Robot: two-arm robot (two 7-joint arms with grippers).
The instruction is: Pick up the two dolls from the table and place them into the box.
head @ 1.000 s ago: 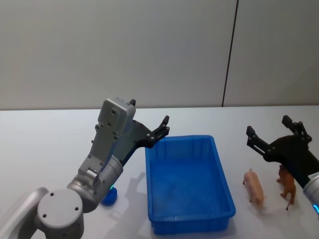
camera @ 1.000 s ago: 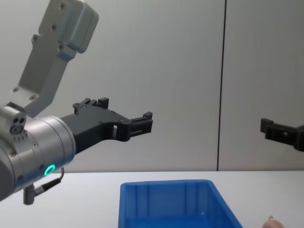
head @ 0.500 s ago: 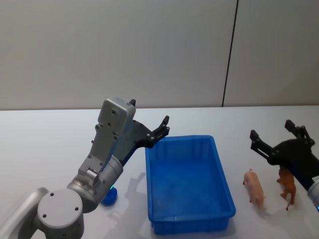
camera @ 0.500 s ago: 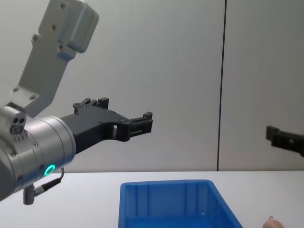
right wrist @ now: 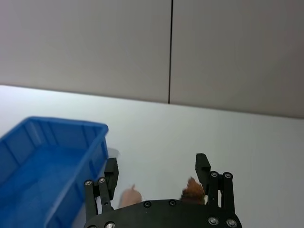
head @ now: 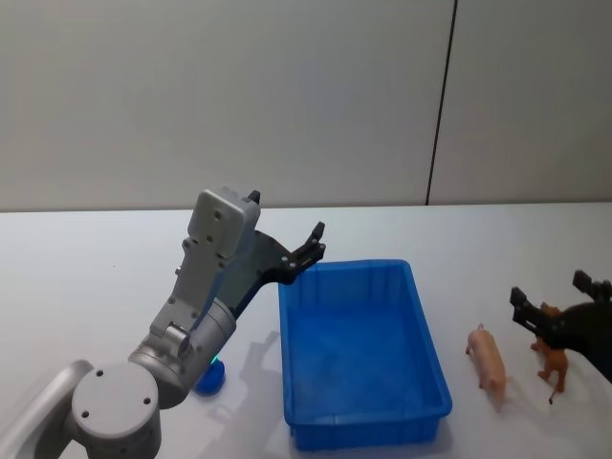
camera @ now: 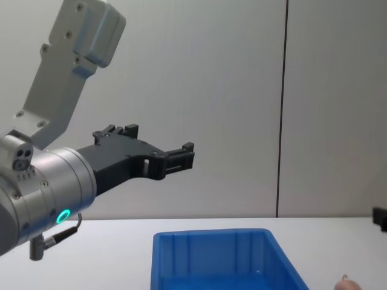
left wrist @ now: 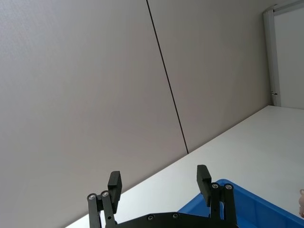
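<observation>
The right gripper (head: pixel 551 293), jaws wide, hangs just above the brown doll (head: pixel 552 361), whose length lies square to their closing line. The pink doll (head: pixel 488 359) lies beside it on the table (head: pixel 96 268), boxward. Raised by the box's far left corner, the left gripper (left wrist: pixel 158 175) idles, jaws wide.

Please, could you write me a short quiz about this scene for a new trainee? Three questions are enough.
1. True or false: both dolls already lie inside the blue box.
2. Which gripper is nearest the brown doll? A. left B. right
3. Fill in: the pink doll stands on the table between the box and the ______ doll.

Key: 1 false, both stand on the table. 2 B, the open right gripper; the left gripper is raised, open, by the box's far left corner. 3 brown.
</observation>
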